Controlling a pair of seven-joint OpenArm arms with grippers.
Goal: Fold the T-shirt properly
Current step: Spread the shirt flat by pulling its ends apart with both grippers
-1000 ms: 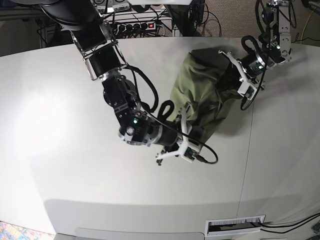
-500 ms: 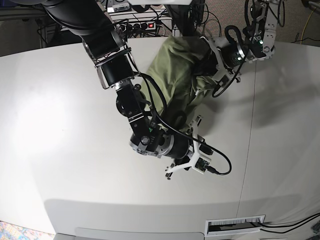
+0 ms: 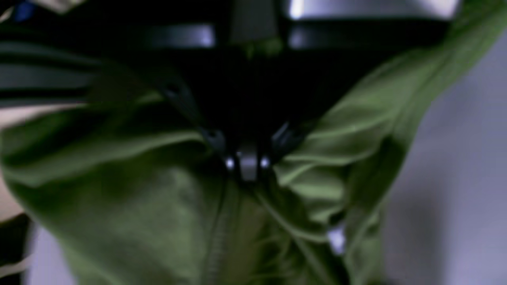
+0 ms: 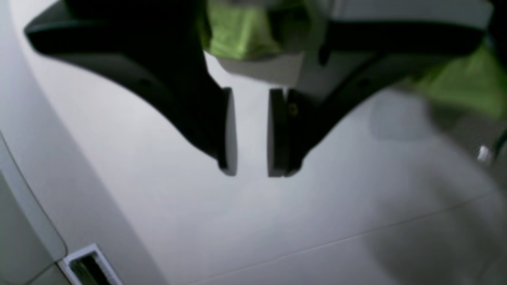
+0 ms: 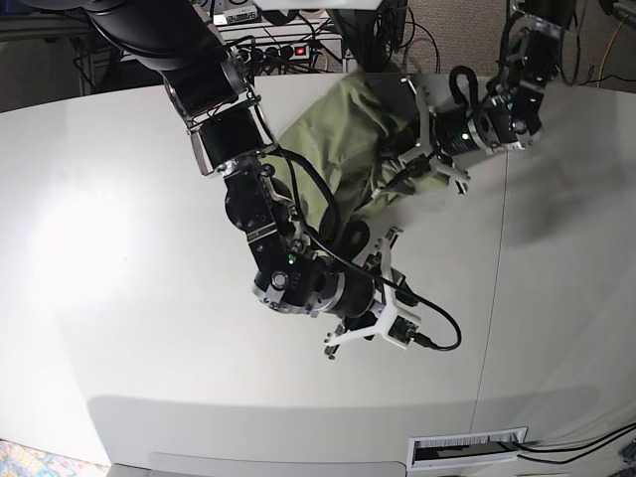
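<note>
Across the pale bench (image 5: 119,248), from my side, the left stretch lies bare and bright under the room light. Next comes the right arm (image 5: 224,129), a thick black limb reaching down from the far edge toward the middle of the bench. Its gripper (image 5: 383,298) hangs well above the surface with white brackets around it and a black cable (image 5: 437,333) looping off behind. From the wrist view the right fingers (image 4: 227,130) stand a narrow gap apart, parallel, with only bare bench showing between them; they hold nothing. A slotted vent (image 5: 467,447) sits in the near edge of the bench, below and right of that gripper.

Behind the right arm, toward the far edge, the T-shirt (image 5: 338,139) is bunched in an olive heap, partly lifted and draped, its lower part trailing down behind the arm's forearm. Further right, the left gripper (image 5: 417,164) is at the shirt's right side. In its wrist view the left fingers (image 3: 216,138) are pinched tight together with green cloth gathered around them, folds of the shirt falling away below on both sides, so they are clamped on the T-shirt. The picture there is blurred. A tangle of cables and a power strip (image 5: 268,50) lie beyond the bench's far edge.
</note>
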